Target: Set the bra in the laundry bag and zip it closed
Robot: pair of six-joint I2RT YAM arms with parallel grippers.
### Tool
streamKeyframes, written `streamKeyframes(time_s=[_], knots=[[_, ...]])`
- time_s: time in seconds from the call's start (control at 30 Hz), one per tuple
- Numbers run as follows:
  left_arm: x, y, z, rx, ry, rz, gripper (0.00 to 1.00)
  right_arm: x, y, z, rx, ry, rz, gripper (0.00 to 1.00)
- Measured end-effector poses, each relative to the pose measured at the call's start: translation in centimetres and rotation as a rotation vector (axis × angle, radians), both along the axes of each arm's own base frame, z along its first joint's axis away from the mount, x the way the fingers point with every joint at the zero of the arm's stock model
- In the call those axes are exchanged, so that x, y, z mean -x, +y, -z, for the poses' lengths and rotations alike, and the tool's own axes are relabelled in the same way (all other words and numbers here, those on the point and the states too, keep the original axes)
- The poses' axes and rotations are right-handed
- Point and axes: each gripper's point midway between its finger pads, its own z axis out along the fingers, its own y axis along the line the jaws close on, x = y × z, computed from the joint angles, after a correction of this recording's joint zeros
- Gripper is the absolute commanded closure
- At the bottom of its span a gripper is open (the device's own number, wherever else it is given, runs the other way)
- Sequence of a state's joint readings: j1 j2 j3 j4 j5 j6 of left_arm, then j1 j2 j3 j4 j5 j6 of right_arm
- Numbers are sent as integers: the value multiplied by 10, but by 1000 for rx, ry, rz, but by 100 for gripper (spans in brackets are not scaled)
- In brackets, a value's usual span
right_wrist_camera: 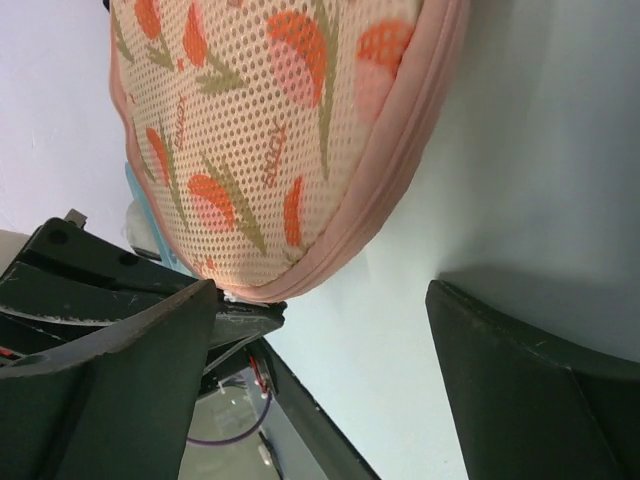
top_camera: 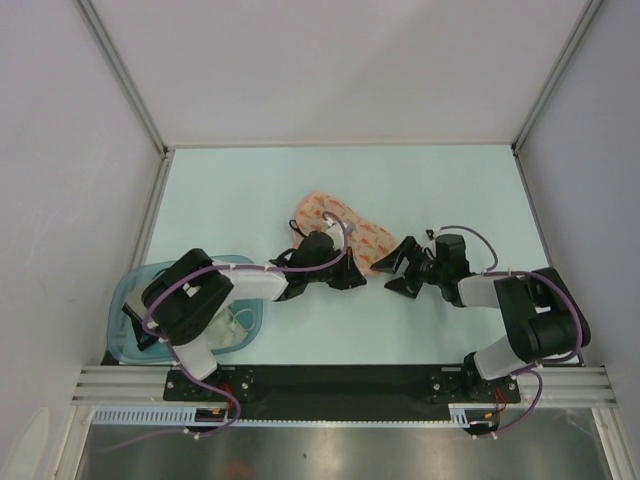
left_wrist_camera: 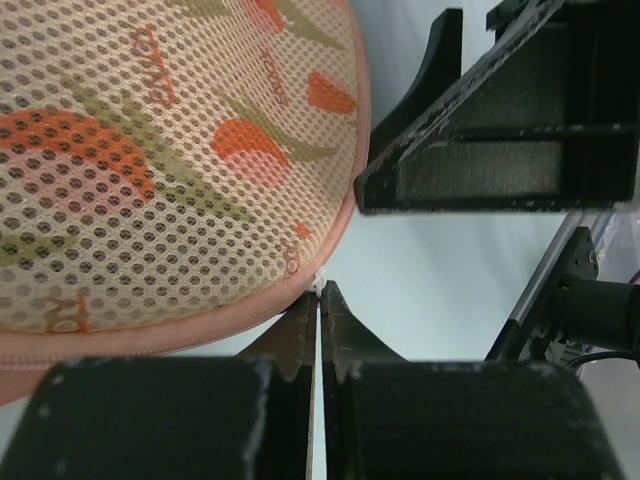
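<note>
The laundry bag (top_camera: 340, 222), a peach mesh pouch with orange tulip print, lies shut in the middle of the table. It fills the upper left of the left wrist view (left_wrist_camera: 150, 150) and the top of the right wrist view (right_wrist_camera: 270, 130). My left gripper (left_wrist_camera: 320, 290) is shut, its tips pinching a small white zip pull (left_wrist_camera: 320, 281) at the bag's near rim; from above the left gripper (top_camera: 356, 277) sits at the bag's front right end. My right gripper (top_camera: 393, 270) stands open just right of the bag, nothing between its fingers (right_wrist_camera: 530, 380). The bra is out of view.
A translucent teal tub (top_camera: 135, 290) with a white garment (top_camera: 235, 325) sits at the near left, partly under the left arm. The two grippers are close together, tips almost facing. White walls enclose the table on three sides.
</note>
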State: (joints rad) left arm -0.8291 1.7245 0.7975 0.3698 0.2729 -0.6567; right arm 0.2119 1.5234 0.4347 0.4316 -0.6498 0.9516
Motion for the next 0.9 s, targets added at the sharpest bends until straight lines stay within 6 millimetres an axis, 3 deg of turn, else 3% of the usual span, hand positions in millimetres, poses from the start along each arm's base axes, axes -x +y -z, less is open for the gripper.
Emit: streamKeyframes(time_s=[0.1,0.37,0.53,0.63,0.77,0.83,0.9], knots=[[0,0,-1,3,1,0,100,4,7,-2,2,3,20,19],[5,-2,2,0,6,2,100,-11,12,-14,-22,-25,99,30],[12,-2,6,-6,19,7,100,-12,13,-12,-25,-19,127,45],[13,-3,4,-3,15,3,100,-11,12,-6,-22,1,147,59],[15,1,4,-8,11,-4,100,-10,11,4,-16,33,161,90],[17,4,5,-11,9,-10,100,-8,11,7,-20,43,162,99],[18,8,5,-15,7,-16,100,-8,10,7,-26,46,162,100]])
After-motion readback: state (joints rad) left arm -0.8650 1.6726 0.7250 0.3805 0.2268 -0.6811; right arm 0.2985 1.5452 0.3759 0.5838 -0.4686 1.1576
